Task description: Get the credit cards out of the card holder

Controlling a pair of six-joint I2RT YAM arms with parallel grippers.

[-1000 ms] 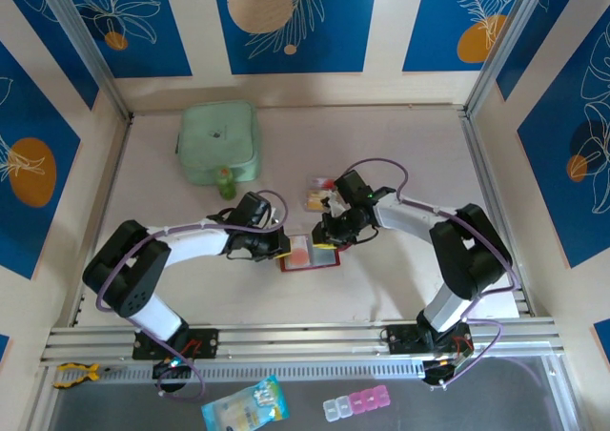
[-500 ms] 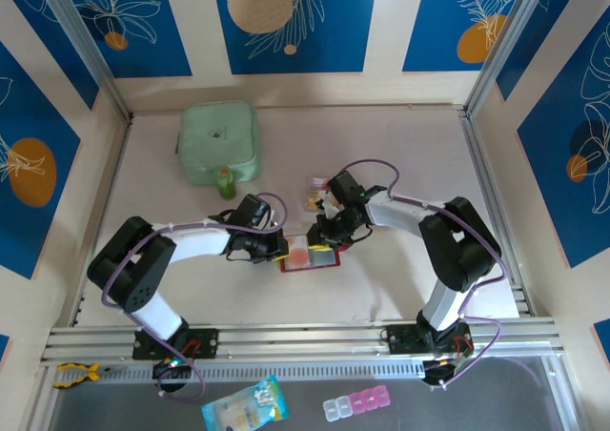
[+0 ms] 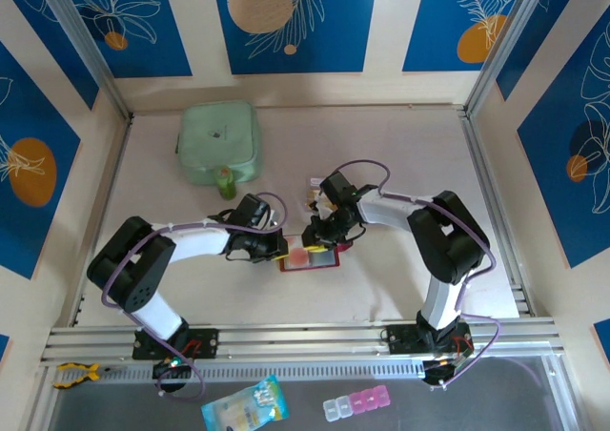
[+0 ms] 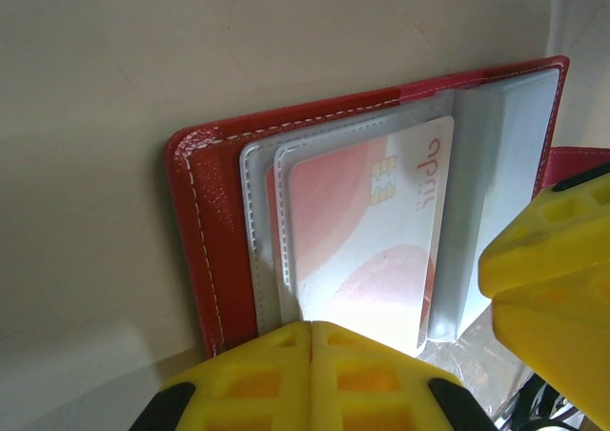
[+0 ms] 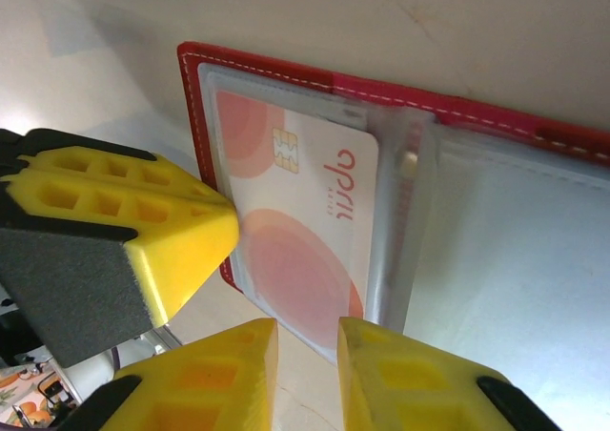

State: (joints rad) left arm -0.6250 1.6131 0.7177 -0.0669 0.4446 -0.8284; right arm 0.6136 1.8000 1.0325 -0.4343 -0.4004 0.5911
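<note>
The dark red card holder (image 3: 324, 260) lies open on the table between the two arms. A whitish credit card with red marks (image 4: 372, 240) sits in its pale clear sleeve, the same card (image 5: 295, 231) showing in the right wrist view. My left gripper (image 4: 312, 331) is shut, its tips pressed against the sleeve's near edge at the holder's left side (image 3: 283, 250). My right gripper (image 5: 307, 340) has its jaws a narrow gap apart at the card's free edge, with bare table showing between them. A few small tan cards (image 3: 315, 198) lie on the table just behind the holder.
A mint-green square pouch (image 3: 219, 143) sits at the back left with a small green object (image 3: 226, 181) in front of it. On the front ledge lie a blue packet (image 3: 244, 404) and a pill box (image 3: 355, 403).
The right gripper has shifted left and down over the card holder's middle. The left gripper has stayed shut at the holder's left edge.
</note>
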